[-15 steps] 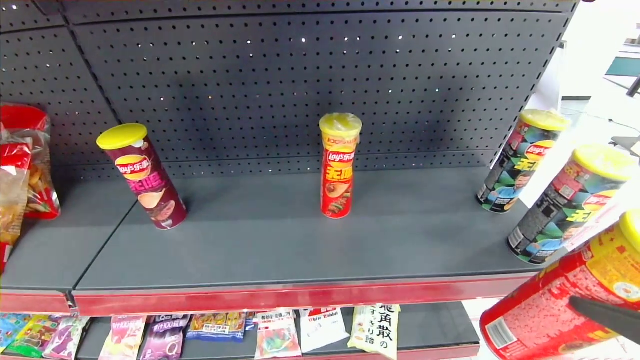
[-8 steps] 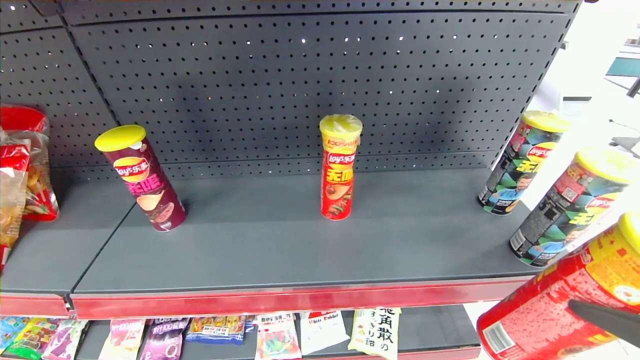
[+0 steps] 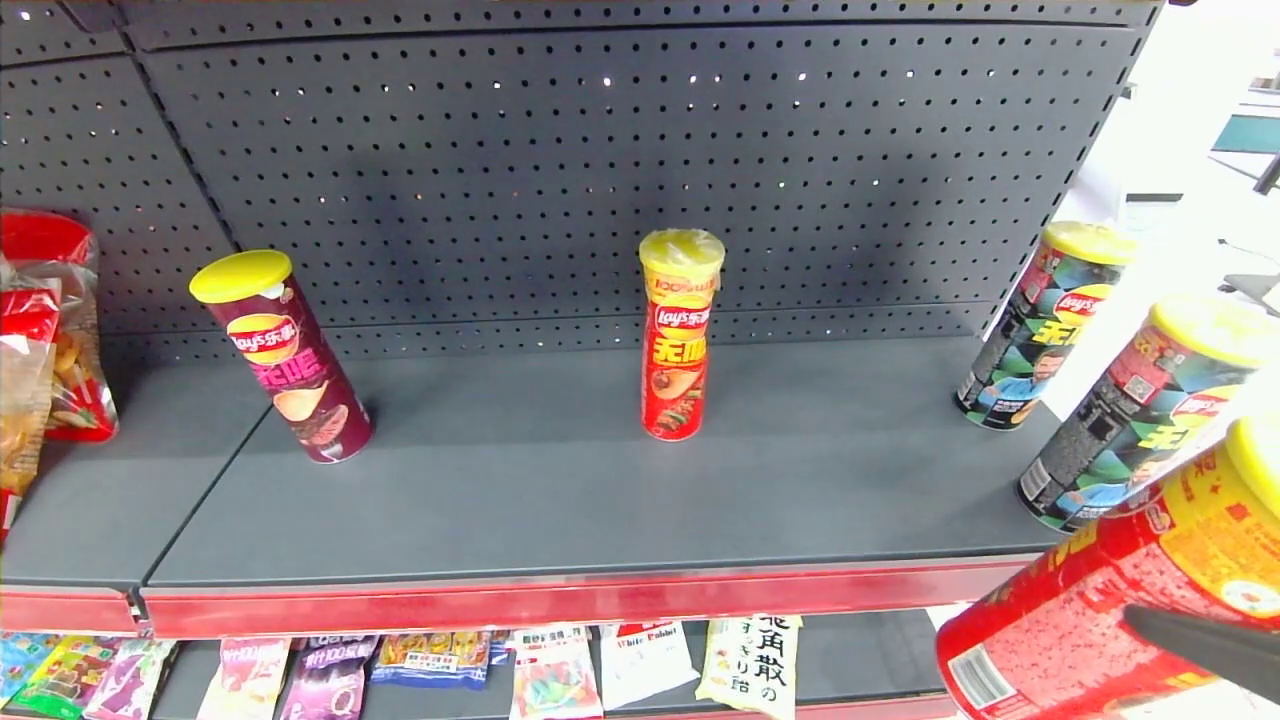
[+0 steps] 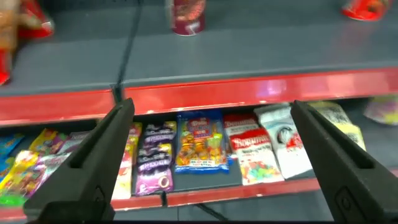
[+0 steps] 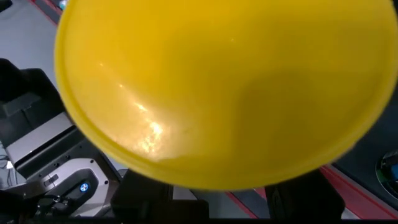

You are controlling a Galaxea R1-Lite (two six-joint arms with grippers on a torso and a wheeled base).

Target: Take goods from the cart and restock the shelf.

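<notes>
The right gripper (image 3: 1195, 640) is pinching a red can (image 3: 1090, 610) with a yellow lid (image 5: 224, 87). One dark finger (image 3: 1210, 645) presses on the can's side. The can is up in the air and tilted, with its lid pointing up and to the right. It hangs low by the right end of the shelf (image 3: 560, 500), in front of the shelf's red edge and not on it.

The left gripper (image 4: 211, 155) is spread wide, with nothing between its two black fingers (image 4: 93, 168). It hangs in front of the lower shelf, near a row of snack bags (image 4: 199, 146) that sit under the red edge.

On the gray shelf stands a purple can (image 3: 285, 355) on the left. A middle red can (image 3: 677, 335) stands well apart from it. Two dark cans are at the right end, one at the back (image 3: 1040, 325) and one nearer the front (image 3: 1130, 410). All four have yellow lids. Some red bags (image 3: 40, 330) sit at the far left.
</notes>
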